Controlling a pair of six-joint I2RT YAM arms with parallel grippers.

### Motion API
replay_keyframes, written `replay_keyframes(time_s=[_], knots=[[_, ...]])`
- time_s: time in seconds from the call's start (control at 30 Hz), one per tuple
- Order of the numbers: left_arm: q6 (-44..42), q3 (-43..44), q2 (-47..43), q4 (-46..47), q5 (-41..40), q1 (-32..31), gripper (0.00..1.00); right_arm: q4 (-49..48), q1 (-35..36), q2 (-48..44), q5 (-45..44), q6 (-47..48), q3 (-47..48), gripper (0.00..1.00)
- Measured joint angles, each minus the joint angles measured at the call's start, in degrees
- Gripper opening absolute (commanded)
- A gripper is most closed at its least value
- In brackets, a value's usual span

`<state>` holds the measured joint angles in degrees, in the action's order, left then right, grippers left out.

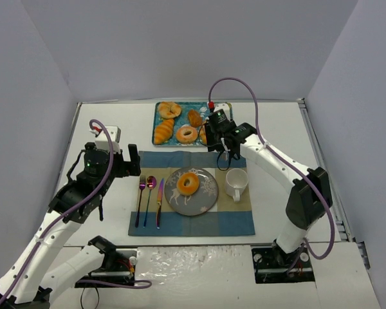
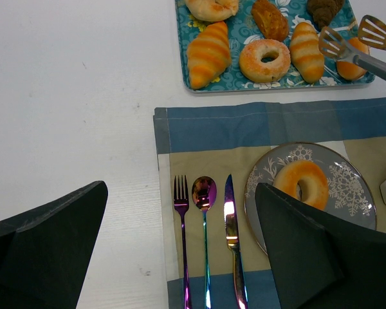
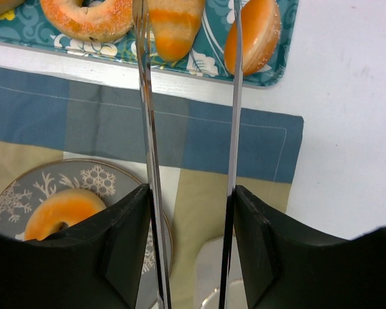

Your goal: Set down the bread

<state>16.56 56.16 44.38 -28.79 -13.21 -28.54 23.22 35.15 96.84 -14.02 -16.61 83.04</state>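
One bread, a round orange ring bun (image 1: 188,183) (image 2: 302,182) (image 3: 61,212), lies on the grey snowflake plate (image 1: 207,196) (image 2: 355,187). A long ridged orange roll (image 2: 307,51) (image 3: 175,26) lies on the teal tray (image 2: 244,84) (image 1: 180,144). My right gripper (image 1: 222,132) (image 3: 192,193) is shut on metal tongs (image 2: 350,51) (image 3: 235,96). The tongs' arms stand apart, and in the right wrist view they run either side of the roll. My left gripper (image 1: 127,164) (image 2: 180,193) hangs open and empty above the fork (image 2: 182,212).
The tray also holds a striped croissant (image 2: 209,55), a pale glazed donut (image 2: 265,59), a round orange bun (image 2: 350,67) (image 3: 254,35) and darker pastries (image 2: 270,19). A spoon (image 2: 204,193) and knife (image 2: 230,219) lie on the blue-and-tan placemat (image 1: 180,225). A white mug (image 1: 236,182) stands right of the plate.
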Motion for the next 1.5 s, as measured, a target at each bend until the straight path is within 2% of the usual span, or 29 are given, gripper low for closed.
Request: replay_keyframes(time_s=[0.23,0.5,1.4,1.47,1.5], knots=[[0.0,0.0,0.0,-0.1,0.0,0.0,0.97,-1.2,-2.0,6.2,3.1,0.9,4.7,0.45],[0.0,0.0,0.0,-0.1,0.0,-0.1,0.97,-1.6,-2.5,9.4,4.0,1.6,5.5,0.45],[0.0,0.0,0.0,-0.1,-0.2,-0.3,0.97,-3.3,-3.3,12.3,5.1,1.7,4.7,0.45],[0.0,0.0,0.0,-0.1,-0.2,-0.3,0.97,-3.3,-3.3,12.3,5.1,1.7,4.6,0.44],[0.0,0.0,0.0,-0.1,-0.2,-0.3,0.97,-3.3,-3.3,12.3,5.1,1.7,4.6,0.39]])
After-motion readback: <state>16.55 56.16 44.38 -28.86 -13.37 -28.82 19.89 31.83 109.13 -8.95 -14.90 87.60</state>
